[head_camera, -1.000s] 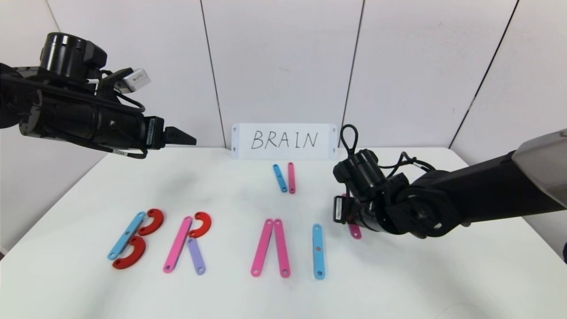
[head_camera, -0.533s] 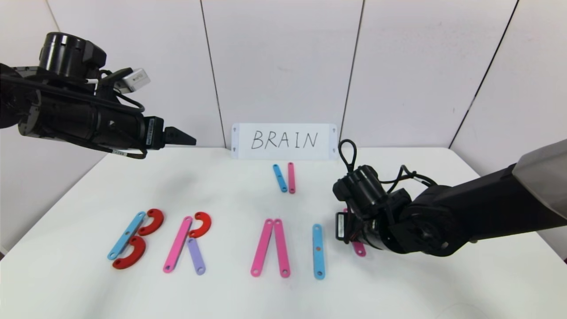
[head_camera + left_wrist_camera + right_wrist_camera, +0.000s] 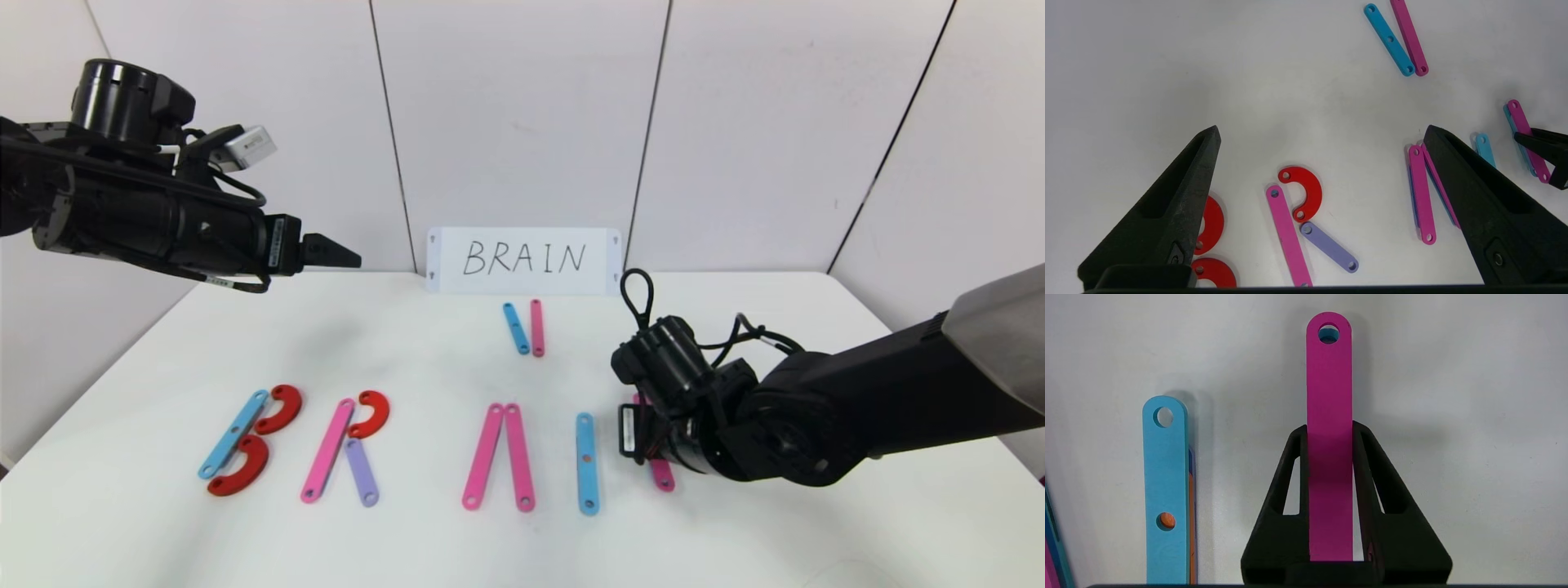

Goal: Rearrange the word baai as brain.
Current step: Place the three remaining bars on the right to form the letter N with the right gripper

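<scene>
A white table (image 3: 147, 359) carries large letters laid out in flat, holed plastic strips, below a white card (image 3: 523, 260) handwritten BRAIN at the far edge. The right arm reaches in low from the right; its right gripper (image 3: 1329, 435) has both fingers pressed against the sides of a pink strip (image 3: 1329, 396), just right of the blue strip (image 3: 586, 462) forming the I. This pink strip's long axis runs near-to-far, its far end leaning slightly left. Left of it, the row reads B, R and an A of 2 pink strips (image 3: 499, 456) without a crossbar. The left gripper (image 3: 1323, 134) hangs high over the table's left, fingers spread wide, holding nothing. 2 spare strips (image 3: 524, 327), blue and pink, lie near the card.
</scene>
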`<state>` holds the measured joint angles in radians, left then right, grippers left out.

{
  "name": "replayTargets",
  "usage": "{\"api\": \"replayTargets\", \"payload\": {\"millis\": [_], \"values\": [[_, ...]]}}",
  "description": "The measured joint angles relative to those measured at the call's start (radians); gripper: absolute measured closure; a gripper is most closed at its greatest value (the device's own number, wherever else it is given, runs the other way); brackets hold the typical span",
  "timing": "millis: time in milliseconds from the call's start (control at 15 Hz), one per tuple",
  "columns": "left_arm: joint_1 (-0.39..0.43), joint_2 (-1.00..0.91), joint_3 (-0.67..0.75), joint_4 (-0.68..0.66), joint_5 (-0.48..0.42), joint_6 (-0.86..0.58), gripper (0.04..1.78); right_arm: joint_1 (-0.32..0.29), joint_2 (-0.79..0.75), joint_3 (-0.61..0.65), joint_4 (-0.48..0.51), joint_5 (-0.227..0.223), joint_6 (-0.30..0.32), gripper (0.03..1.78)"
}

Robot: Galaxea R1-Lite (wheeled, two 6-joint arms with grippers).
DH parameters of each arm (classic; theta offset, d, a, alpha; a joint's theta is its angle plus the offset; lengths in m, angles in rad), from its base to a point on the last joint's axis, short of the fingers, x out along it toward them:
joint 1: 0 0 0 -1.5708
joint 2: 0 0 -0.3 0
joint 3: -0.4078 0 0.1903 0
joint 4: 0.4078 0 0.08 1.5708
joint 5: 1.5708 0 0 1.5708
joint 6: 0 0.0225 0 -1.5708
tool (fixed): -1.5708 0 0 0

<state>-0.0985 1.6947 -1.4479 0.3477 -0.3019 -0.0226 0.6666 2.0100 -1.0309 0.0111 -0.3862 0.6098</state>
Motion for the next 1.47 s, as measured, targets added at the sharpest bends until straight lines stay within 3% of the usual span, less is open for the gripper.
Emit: {"api": "replayTargets", "payload": {"millis": [133, 467, 667, 800, 1067, 1267, 1467], "values": [[0.000, 0.000, 0.000, 0.000, 0.000, 0.000, 0.08, 0.000, -0.001, 0.005, 0.002, 0.001, 0.000, 1.29], [0.000, 0.000, 0.000, 0.001, 0.000, 0.000, 0.08, 0.000, -0.014, 0.011, 0.001, 0.002, -0.002, 0.49], [-0.001, -0.001, 0.000, 0.000, 0.000, -0.001, 0.08, -0.003, -0.029, 0.006, 0.001, -0.003, -0.014, 0.17], [-0.001, -0.003, 0.000, -0.001, 0.000, -0.001, 0.08, -0.010, -0.039, -0.010, 0.005, 0.000, -0.036, 0.08], [0.000, -0.006, 0.000, -0.004, 0.000, -0.002, 0.08, -0.028, -0.060, -0.083, 0.004, 0.021, -0.192, 0.07], [0.000, -0.008, -0.001, -0.005, 0.000, -0.002, 0.08, -0.049, -0.061, -0.169, -0.001, 0.074, -0.339, 0.07], [0.001, -0.011, -0.002, -0.005, 0.000, -0.003, 0.08, -0.080, -0.037, -0.312, -0.001, 0.148, -0.412, 0.07]]}}
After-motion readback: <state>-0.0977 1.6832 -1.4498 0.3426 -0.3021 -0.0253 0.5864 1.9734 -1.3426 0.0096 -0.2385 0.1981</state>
